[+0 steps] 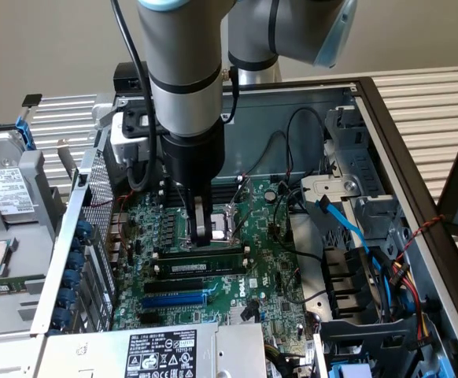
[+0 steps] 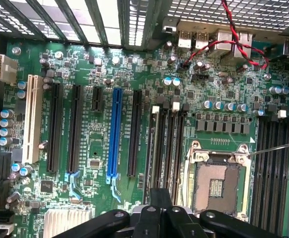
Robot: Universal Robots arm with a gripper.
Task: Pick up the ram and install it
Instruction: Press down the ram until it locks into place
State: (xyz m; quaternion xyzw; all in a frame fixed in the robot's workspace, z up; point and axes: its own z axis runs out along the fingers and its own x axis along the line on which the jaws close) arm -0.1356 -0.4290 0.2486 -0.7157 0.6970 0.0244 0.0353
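The ram (image 1: 201, 261), a thin dark-green stick with a white label, stands on edge in a black memory slot on the motherboard (image 1: 272, 268), just in front of the processor socket. My gripper (image 1: 203, 235) hangs straight down over the middle of the ram's top edge with its fingers shut and nothing between them. I cannot tell whether the tips touch that edge. In the wrist view the shut fingers (image 2: 159, 198) sit over the black memory slots (image 2: 167, 148) beside the bare socket (image 2: 216, 183).
A blue expansion slot (image 1: 174, 299) (image 2: 115, 134) and black slots lie near the ram. Blue and black cables (image 1: 347, 224) crowd the drive cage at the exterior view's right. Red and black wires (image 2: 234, 34) cross the rear ports. A hard drive (image 1: 1, 197) lies outside the case.
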